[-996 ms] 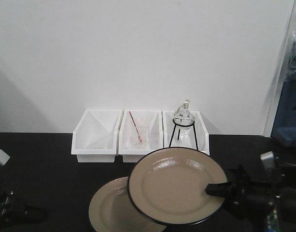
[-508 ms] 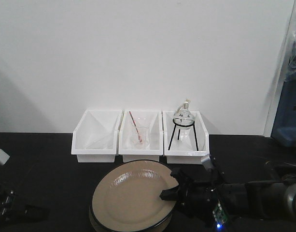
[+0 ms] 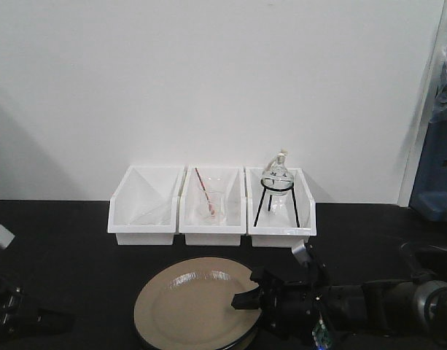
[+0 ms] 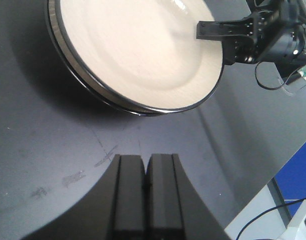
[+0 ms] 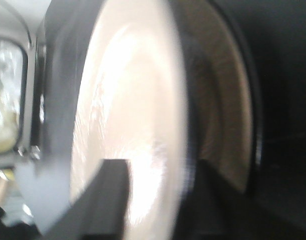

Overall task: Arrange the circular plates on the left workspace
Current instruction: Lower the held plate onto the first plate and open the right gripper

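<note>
Spreading under everything, the black countertop [image 3: 63, 255] carries a row of three white bins [image 3: 146, 233] against the wall [image 3: 208, 87]. Just in front of the middle bin the circular plates lie stacked. The upper plate [image 3: 187, 306] sits slightly askew on the lower plate [image 4: 90, 91], a gap the right wrist view reveals. In front of the right bin, the right gripper [image 3: 245, 290] pinches the upper plate's rim; its own wrist view is blurred. Well left of the bins, the left gripper [image 4: 145, 160] is closed on nothing. A round flask [image 3: 276, 175] on a tripod [image 3: 260, 206] stands in the right bin.
</note>
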`<state>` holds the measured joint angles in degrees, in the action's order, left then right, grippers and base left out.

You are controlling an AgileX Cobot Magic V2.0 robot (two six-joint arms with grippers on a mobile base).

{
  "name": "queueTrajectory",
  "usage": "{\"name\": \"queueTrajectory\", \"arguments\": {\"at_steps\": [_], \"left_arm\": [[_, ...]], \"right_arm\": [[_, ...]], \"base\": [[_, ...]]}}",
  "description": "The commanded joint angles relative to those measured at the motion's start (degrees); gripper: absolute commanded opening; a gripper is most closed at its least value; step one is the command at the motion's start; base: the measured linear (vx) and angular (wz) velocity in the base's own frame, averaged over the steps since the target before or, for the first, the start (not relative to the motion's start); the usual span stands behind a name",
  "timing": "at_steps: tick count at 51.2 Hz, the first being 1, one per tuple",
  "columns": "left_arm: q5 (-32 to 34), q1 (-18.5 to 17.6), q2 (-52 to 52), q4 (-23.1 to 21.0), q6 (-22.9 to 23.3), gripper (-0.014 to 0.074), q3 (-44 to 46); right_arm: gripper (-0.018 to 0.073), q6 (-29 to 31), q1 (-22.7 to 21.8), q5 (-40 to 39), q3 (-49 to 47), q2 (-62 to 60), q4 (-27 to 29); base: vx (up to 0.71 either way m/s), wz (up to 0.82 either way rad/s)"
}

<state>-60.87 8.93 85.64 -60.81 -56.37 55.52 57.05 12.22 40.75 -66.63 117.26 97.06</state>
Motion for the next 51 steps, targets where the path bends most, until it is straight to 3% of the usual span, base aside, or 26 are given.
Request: {"name": "queueTrajectory", "arguments": {"at_steps": [1, 8, 12, 27, 37, 42, 46, 51], "left_arm": [[-0.71, -0.25, -2.15, -3.83, -0.04, -0.0003, 1.07], [-0.72, -0.25, -2.15, -3.77, -0.04, -0.0003, 1.07], [-0.72, -0.25, -2.15, -3.72, -0.04, -0.0003, 1.07], [-0.77, -0.25, -2.15, -1.85, 0.08, -0.0003, 1.07], [-0.82, -0.25, -2.15, -1.69, 0.20, -0.0003, 1.07], [-0.22, -0.25, -2.15, -1.69, 0.19, -0.0003, 1.07], [1.53, -0.25, -2.17, -1.26, -0.93, -0.0001, 1.07], [5.88, -0.25, -3.74, 0.19, -2.03, -0.0001, 0.59]], "right_arm": [[0.0472, 6.69, -0.24, 3.69, -1.75, -3.48, 4.88], [0.0512, 16.39, -0.24, 3.07, -1.92, -4.59, 4.78], [0.0511, 24.77, -0.24, 2.28, -1.92, -5.81, 4.83], [0.0509, 44.86, -0.24, -11.94, -1.92, -9.81, 4.90], [0.0509, 47.62, -0.24, -16.83, -1.92, -9.87, 4.22], [0.0463, 47.75, -0.24, -22.21, -1.92, -10.65, 1.23], [0.0353, 45.91, -0.24, -29.09, -1.68, -12.93, -1.01], [0.0153, 43.07, -0.24, -36.54, 0.35, -17.68, -1.16]], "base": [[0.00, 0.00], [0.00, 0.00], [0.00, 0.00], [0.00, 0.00], [0.00, 0.00], [0.00, 0.00], [0.00, 0.00], [0.00, 0.00]]}}
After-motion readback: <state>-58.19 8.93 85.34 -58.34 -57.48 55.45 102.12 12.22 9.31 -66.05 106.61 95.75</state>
